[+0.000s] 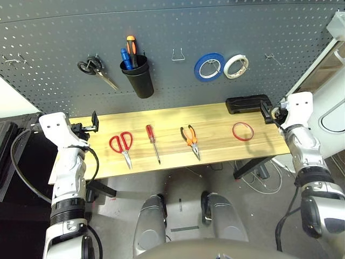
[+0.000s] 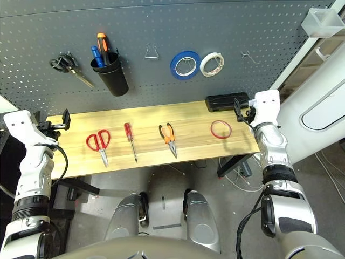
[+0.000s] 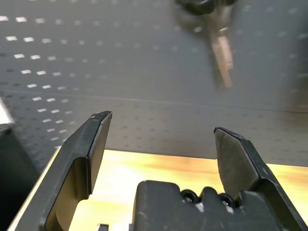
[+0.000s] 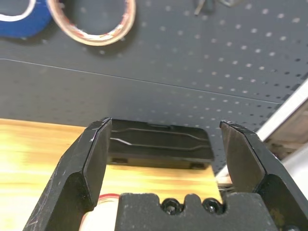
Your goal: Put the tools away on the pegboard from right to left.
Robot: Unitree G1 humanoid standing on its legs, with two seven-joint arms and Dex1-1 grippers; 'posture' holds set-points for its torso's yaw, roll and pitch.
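The thin red tape ring (image 1: 243,131) lies flat, nearest the right gripper (image 1: 268,112), whose fingers are spread empty; the left gripper (image 1: 94,125) is likewise spread.

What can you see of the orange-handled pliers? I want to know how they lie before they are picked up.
The orange-handled pliers lie flat on the wooden table, between the red-handled screwdriver and the red tape ring, touching neither. Their two orange grips, edged in black, point toward the pegboard; the grey metal nose points toward the table's near edge, closed as far as can be seen. Neither claw touches them.
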